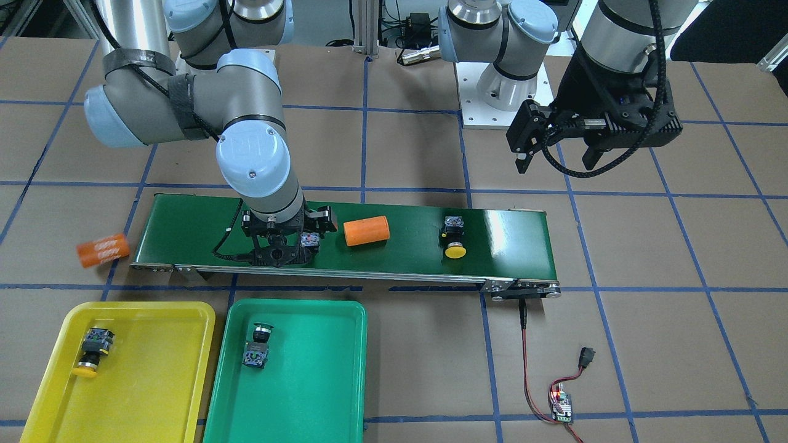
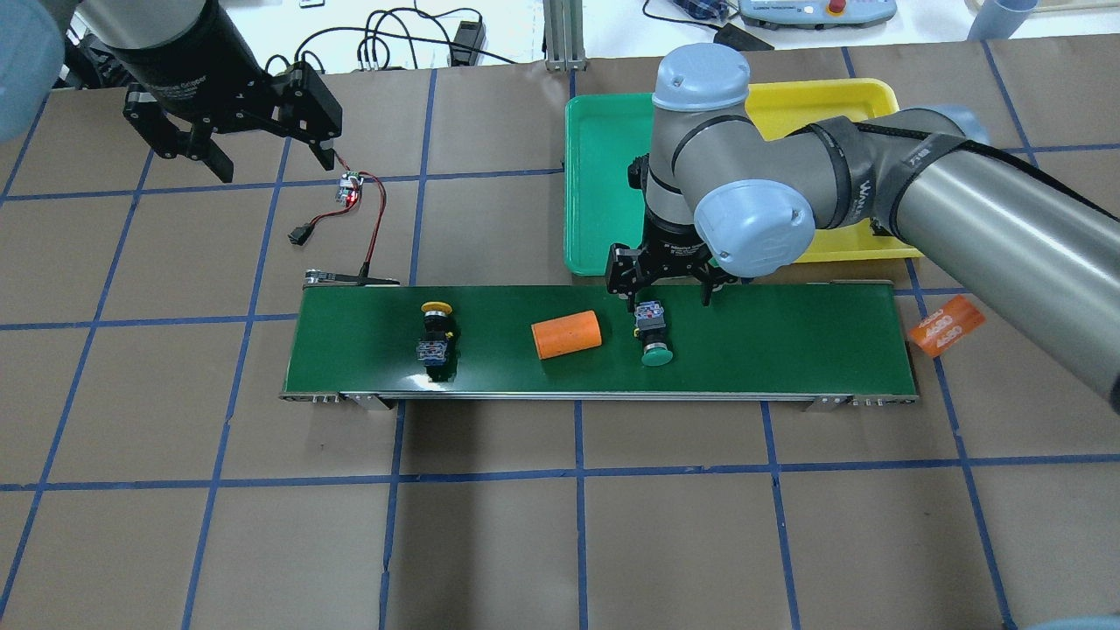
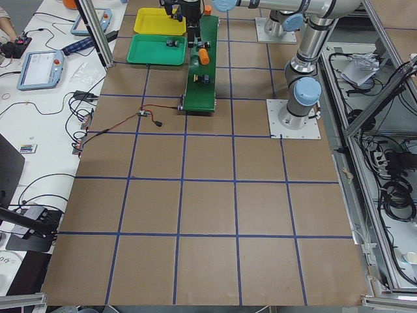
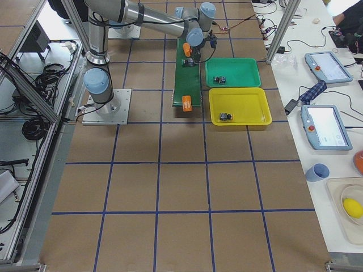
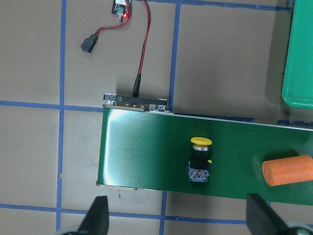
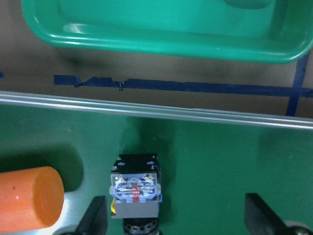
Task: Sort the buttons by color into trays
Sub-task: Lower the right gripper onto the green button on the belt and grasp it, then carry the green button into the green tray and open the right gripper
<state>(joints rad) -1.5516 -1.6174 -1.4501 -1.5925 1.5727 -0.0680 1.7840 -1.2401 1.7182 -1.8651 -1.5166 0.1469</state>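
A green-capped button (image 2: 654, 337) lies on the conveyor belt. My right gripper (image 2: 668, 297) hangs open just over it, jaws either side of its contact block (image 6: 136, 188), which sits nearer one finger. A yellow-capped button (image 1: 455, 237) lies further along the belt and also shows in the left wrist view (image 5: 200, 166). The yellow tray (image 1: 141, 381) holds a yellow-capped button (image 1: 92, 351). The green tray (image 1: 308, 381) holds a green-capped button (image 1: 258, 346). My left gripper (image 1: 556, 161) is open and empty, high above the table off the belt's end.
The dark green conveyor belt (image 1: 184, 227) carries an orange cylinder (image 1: 366, 232) between the two buttons. A second orange cylinder marked 4680 (image 1: 103, 250) lies off the belt's end near the trays. A small controller board with wires (image 1: 561, 406) sits past the other end.
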